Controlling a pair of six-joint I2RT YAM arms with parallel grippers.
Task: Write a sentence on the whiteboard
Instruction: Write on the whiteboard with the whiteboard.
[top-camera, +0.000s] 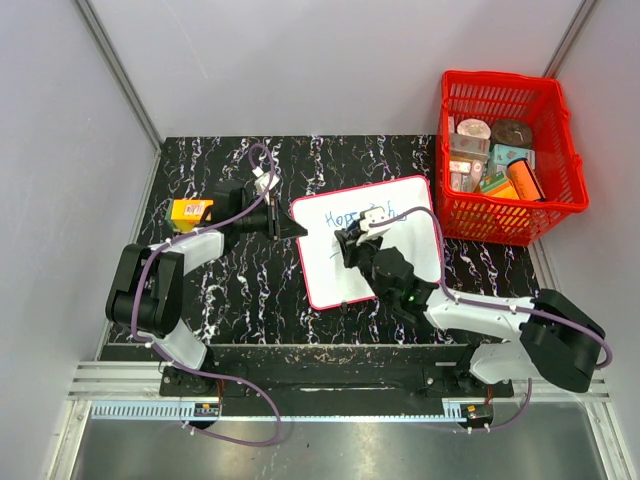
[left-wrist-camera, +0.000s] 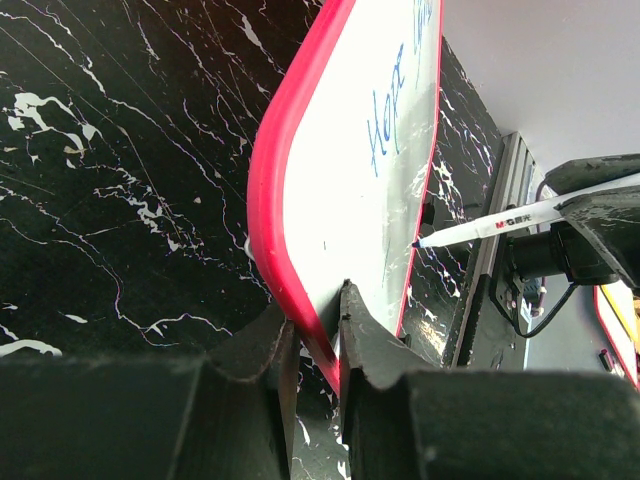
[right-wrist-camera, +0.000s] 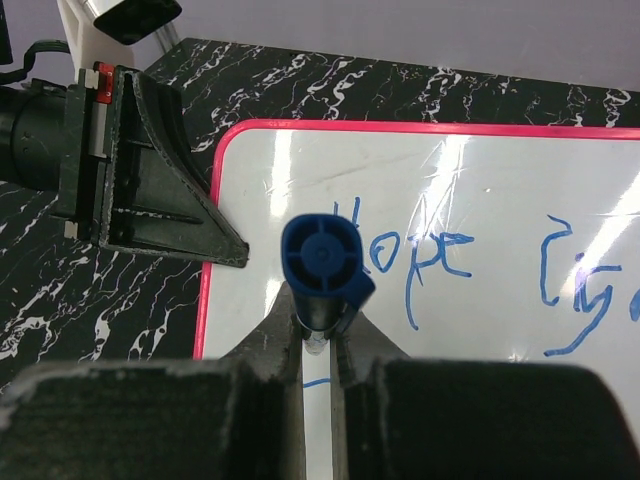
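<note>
1. Top external view, far left: a small yellow-orange box (top-camera: 190, 212) sits on the black marbled table (top-camera: 220, 290), just beside the left arm's forearm.
2. The left gripper (left-wrist-camera: 318, 335) reaches in from the left. Its two fingers are pinched on the red-pink rim at the left edge of the whiteboard (top-camera: 330, 270), one finger on each face of the board.
3. That whiteboard lies near the middle of the table, turned askew so its long sides run diagonally. Its far right corner comes close to the basket.
4. Blue writing (right-wrist-camera: 410, 255) runs along the upper part of the white surface. "Hope" reads clearly, and the start of a second word follows to its right. The right arm hides the rest from above.
5. A white marker (left-wrist-camera: 500, 222) with a blue rear end stands over the board below "Hope". Its tip is at the surface, and a short blue stroke is beside it. Whether the tip actually touches cannot be told.
6. The right gripper (top-camera: 352, 240) holds this marker, its fingers closed tight on the barrel. It hangs above the centre of the board.
7. Far right: a red basket (top-camera: 510, 100) stands at the table's back right corner, filled with tins and small boxes.
</note>
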